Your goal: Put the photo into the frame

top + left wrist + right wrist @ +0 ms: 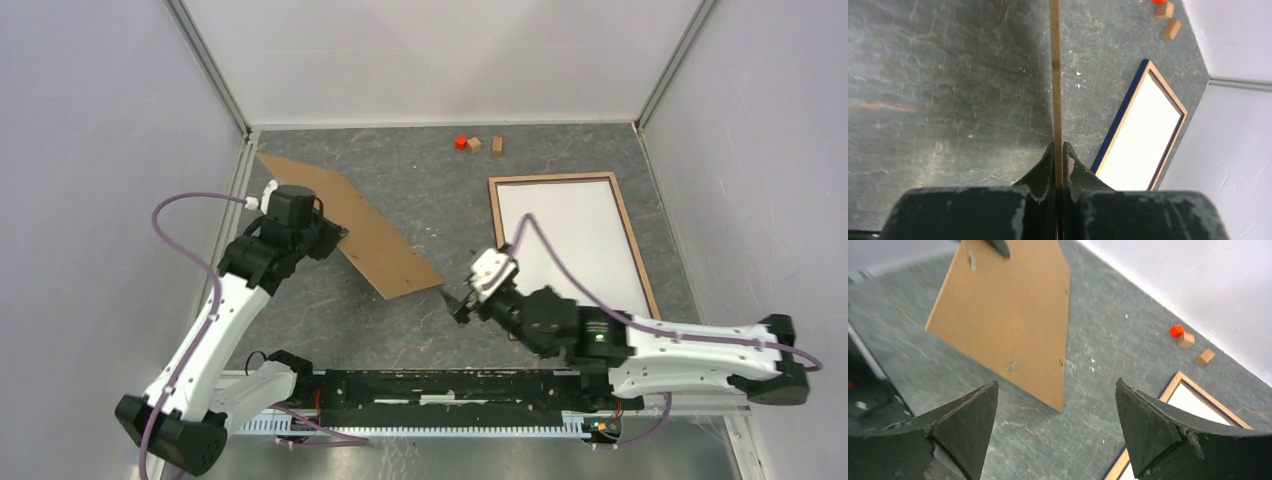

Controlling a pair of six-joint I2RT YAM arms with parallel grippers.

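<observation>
Backing board (360,225) is pinched at one edge by left gripper (1058,150) and held tilted. A slip or swing is risked from that single-edge hold, as right gripper (1056,386) is spread wide and empty near its corner. Board: thin, stiff, smooth brown. At right, frame (550,179) lies flat, with thin wood rails and a white sheet (575,235) inside, possibly the photo face down.

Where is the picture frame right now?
In the overhead view the frame lies flat on the right of the table, just beyond the right hand, with three small blocks past its far-left corner.
</observation>
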